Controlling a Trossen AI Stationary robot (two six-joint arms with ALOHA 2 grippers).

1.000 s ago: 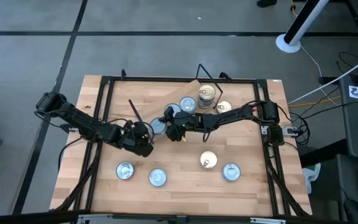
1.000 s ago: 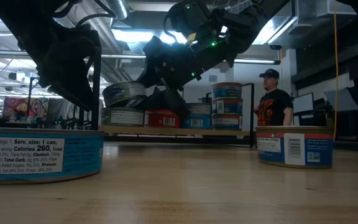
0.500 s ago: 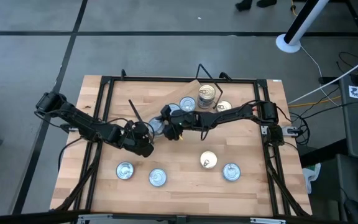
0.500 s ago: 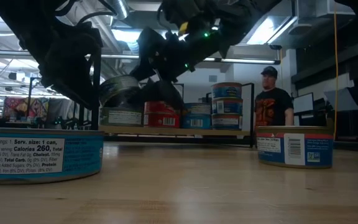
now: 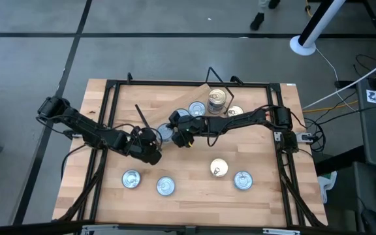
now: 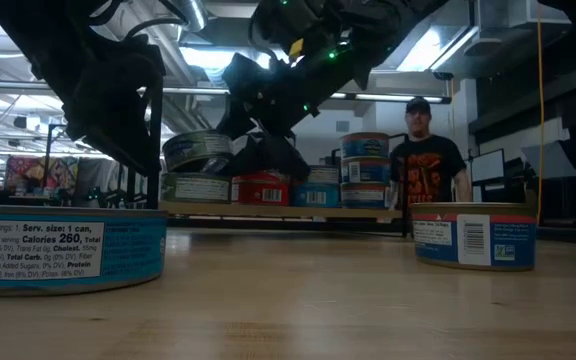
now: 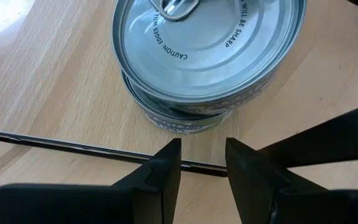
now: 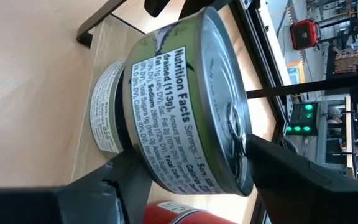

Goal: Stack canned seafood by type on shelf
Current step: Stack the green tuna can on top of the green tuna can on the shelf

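On the shelf (image 6: pixel 268 210), our landmark, we count these tins.

- Green-label tin (image 8: pixel 185 106): tilted on a second tin of its kind (image 6: pixel 196 187) at the shelf's end nearest the left arm. We hold it clamped in the right tool (image 5: pixel 177 128), fingers on either side of its wall. Not yet seated flat.
- Red-label tin (image 6: pixel 261 189): beside that pair, toward the shelf's middle.
- Blue-label tins: one low (image 6: pixel 318 190), then a taller blue stack (image 6: pixel 365 170) toward the far end.
- High view: a gold-lid tin (image 5: pixel 234 112) at the shelf's right end.

Off the shelf, on the table (image 5: pixel 188 202), nearer the front edge:

- Three silver-lid tins (image 5: pixel 130 178), (image 5: pixel 166 187), (image 5: pixel 243 180).
- One cream-lid tin (image 5: pixel 219 168).

Left tool (image 7: pixel 201 165): just in front of the shelf, facing the tilted pair, fingers close together with a narrow gap, holding nothing.

Status, by our judgement: past halfway; one tin to settle, four to bring over.
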